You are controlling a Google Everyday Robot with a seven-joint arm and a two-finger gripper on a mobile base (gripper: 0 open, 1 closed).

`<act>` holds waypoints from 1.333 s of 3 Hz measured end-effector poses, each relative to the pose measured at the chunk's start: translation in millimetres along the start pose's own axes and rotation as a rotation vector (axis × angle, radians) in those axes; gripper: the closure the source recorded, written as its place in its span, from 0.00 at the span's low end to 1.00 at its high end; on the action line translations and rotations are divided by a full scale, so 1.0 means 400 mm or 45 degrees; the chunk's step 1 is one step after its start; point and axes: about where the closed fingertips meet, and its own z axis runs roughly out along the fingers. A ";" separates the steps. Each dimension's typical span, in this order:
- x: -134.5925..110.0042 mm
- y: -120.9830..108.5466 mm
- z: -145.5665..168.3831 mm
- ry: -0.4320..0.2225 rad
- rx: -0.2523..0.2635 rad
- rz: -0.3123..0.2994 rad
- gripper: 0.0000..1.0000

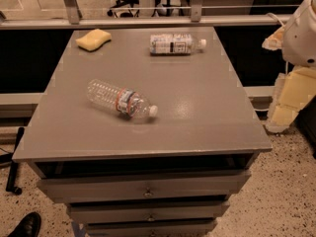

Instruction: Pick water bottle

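Note:
The water bottle [121, 100] is clear ribbed plastic with a narrow red-and-blue label band and a white cap. It lies on its side on the grey cabinet top [197, 98], left of centre, with the cap pointing to the front right. My gripper [289, 102] hangs at the far right of the view, off the cabinet's right side and well apart from the bottle. It holds nothing that I can see.
A second bottle with a wide white label [175, 44] lies on its side at the back. A yellow sponge [93, 39] sits at the back left. Drawers [143, 186] are below the top. A black shoe [27, 225] is on the floor at the lower left.

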 end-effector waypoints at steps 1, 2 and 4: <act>0.000 0.000 0.000 0.000 0.000 0.000 0.00; -0.026 0.004 0.011 -0.045 -0.003 -0.008 0.00; -0.280 0.022 0.153 -0.323 -0.081 0.034 0.00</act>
